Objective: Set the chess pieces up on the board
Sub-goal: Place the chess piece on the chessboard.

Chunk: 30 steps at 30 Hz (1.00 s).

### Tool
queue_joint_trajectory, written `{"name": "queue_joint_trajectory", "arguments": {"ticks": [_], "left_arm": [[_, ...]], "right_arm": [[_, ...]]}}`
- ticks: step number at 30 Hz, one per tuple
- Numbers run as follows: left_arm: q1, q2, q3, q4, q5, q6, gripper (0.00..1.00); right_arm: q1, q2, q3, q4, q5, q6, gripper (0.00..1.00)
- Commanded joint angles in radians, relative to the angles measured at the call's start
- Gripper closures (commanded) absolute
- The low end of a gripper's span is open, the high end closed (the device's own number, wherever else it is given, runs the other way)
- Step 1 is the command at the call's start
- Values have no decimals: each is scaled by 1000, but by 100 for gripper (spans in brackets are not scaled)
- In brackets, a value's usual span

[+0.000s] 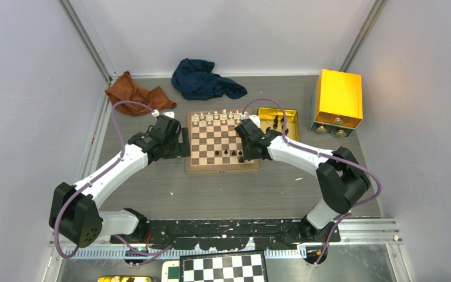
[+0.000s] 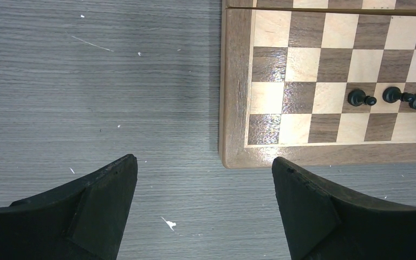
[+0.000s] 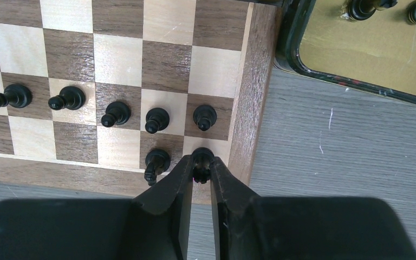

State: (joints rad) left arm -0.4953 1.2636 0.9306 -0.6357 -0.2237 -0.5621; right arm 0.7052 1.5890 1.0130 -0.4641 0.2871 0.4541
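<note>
Grey tabletop (image 1: 223, 194) carries board (image 1: 220, 168) at centre, gold tray (image 1: 277, 109) just beside it. Far edge: brown cloth (image 1: 135, 93), blue cloth (image 1: 205, 80). Far right corner: yellow box (image 1: 338, 98).

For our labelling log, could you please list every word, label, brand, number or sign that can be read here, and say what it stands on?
No text can be read in any view.
The board carries no letters or numbers on its rim.
The gold box, gold tray and chess pieces show no print.
The white item at the near edge of the top view is too small to read.
</note>
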Motion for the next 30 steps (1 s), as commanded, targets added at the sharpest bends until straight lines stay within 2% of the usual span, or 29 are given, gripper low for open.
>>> {"name": "queue_joint_trajectory", "arguments": {"ticks": [1,11,20,30], "left_arm": [[6,3,22,39,4,22,5],[6,10,24,39,4,24,6],[6,9,22,37,-1,24,5],[6,7,22,37,-3,23,5]], "right_arm": [[4,-7,45,-13,8,-5,77],[5,10,49,-15,-10,-2,76],[4,13,56,-17,-9,-8,68],[5,-31,156,-80,1,-38,65]]}}
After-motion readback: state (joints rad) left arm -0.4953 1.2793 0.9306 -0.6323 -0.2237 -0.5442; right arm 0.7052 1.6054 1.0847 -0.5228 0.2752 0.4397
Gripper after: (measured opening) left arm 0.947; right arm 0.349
